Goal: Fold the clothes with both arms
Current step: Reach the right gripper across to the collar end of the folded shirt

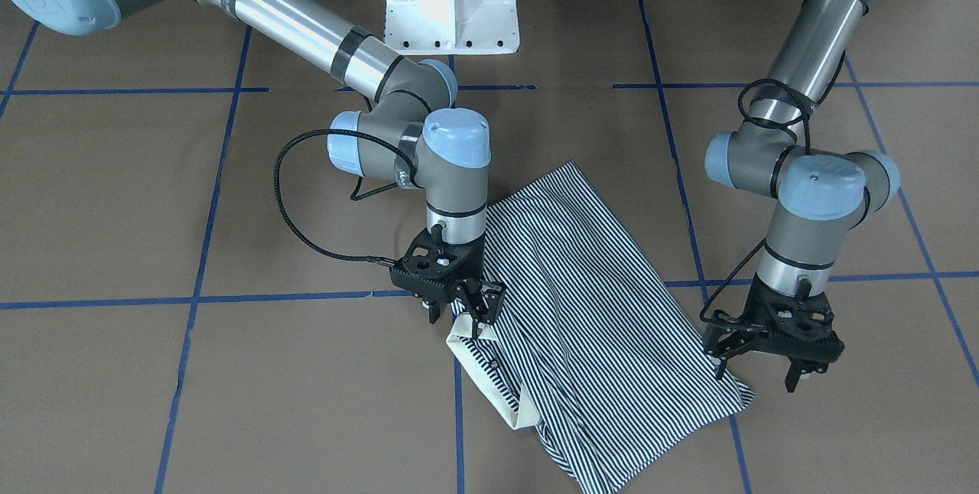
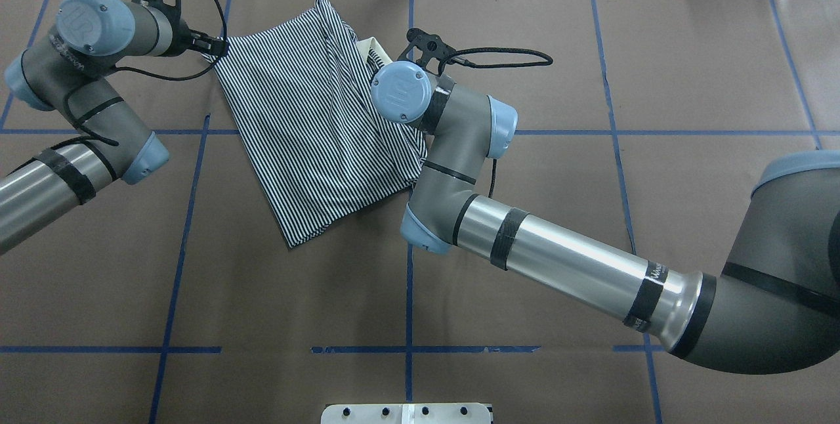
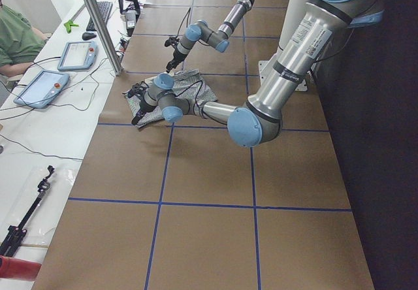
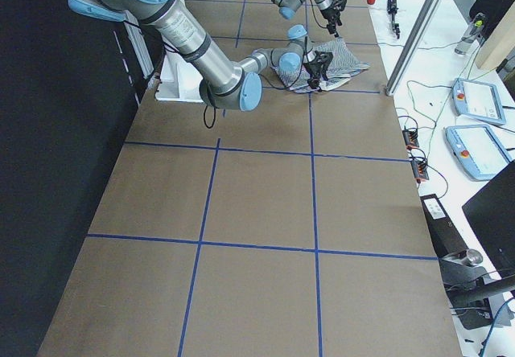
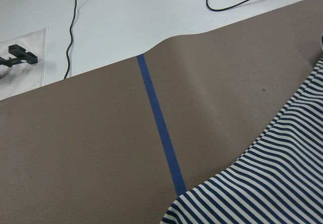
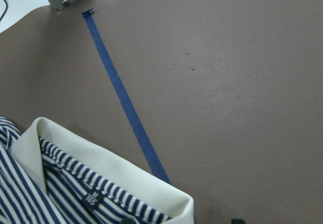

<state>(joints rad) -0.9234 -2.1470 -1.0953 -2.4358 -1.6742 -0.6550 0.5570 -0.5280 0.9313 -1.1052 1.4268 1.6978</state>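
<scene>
Striped polo (image 1: 596, 287) part-folded, L pincer (image 1: 756, 375) open

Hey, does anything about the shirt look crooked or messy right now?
The shirt lies askew to the blue grid lines, and its side by the cream collar is bunched in loose folds. No tear or stain shows.

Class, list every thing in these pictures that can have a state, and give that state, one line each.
Shirt: lying flat, partly folded, rumpled near the neck.
Collar: turned down, lying flat.
Left gripper: open, low over the shirt's corner.
Right gripper: appears open, low at the collar end.
</scene>
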